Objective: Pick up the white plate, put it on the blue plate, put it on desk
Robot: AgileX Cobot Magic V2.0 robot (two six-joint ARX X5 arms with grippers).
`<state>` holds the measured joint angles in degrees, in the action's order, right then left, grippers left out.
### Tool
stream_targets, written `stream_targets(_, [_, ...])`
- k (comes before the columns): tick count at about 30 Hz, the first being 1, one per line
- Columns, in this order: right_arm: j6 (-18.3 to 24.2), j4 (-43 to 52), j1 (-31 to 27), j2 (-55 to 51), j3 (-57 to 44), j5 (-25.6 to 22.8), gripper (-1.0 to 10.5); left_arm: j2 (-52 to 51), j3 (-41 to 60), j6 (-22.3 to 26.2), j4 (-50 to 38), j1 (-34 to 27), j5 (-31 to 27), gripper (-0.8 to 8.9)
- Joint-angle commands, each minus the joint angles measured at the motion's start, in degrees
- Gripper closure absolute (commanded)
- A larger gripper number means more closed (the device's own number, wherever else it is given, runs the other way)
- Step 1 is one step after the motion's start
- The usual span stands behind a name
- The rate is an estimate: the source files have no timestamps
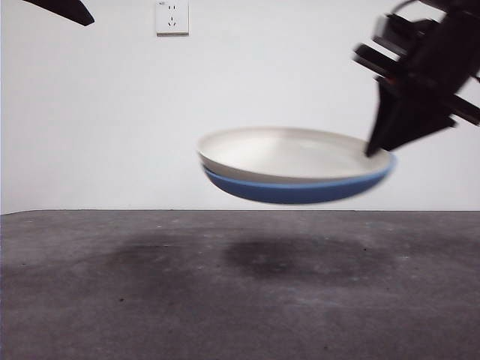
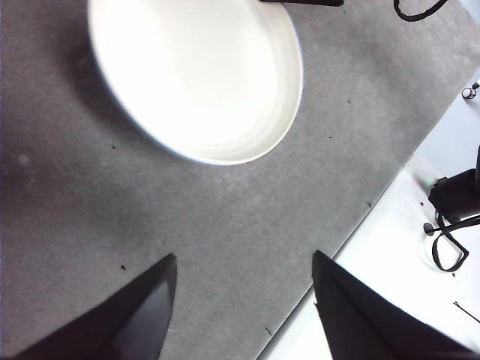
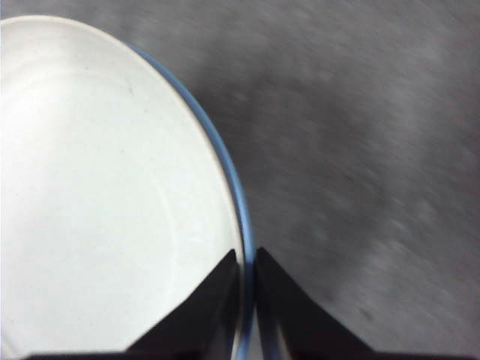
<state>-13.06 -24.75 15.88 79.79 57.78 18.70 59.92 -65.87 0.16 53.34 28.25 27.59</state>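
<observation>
With the left gripper (image 2: pixel 240 300) waiting partly open, the white plate (image 1: pixel 289 154) already sits in the blue plate (image 1: pixel 300 191), both held above the worktop (image 1: pixel 240 300) by the right gripper (image 3: pixel 247 259) pinching their rims; setting down remains.

No text, brand or number can be read; the wall socket (image 1: pixel 172 17) at 12 o'clock carries a tiny mark too small to make out.

Dark grey desk (image 1: pixel 112 300) — rough, speckled (plate shadows only).
</observation>
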Motion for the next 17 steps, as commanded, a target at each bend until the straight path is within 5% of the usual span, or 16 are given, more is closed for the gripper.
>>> stream_targets(1, [-4.07, 3.06, 2.51, 2.05, 1.92, 0.31, 9.4, 0.22, -0.61, 0.68, -0.81, 0.33, 0.44, 5.25])
stream_targets(17, [-10.4, 14.32, 9.29, 18.05, 2.36, -1.2, 9.4, 0.22, -0.61, 0.68, -0.79, 0.33, 0.44, 5.25])
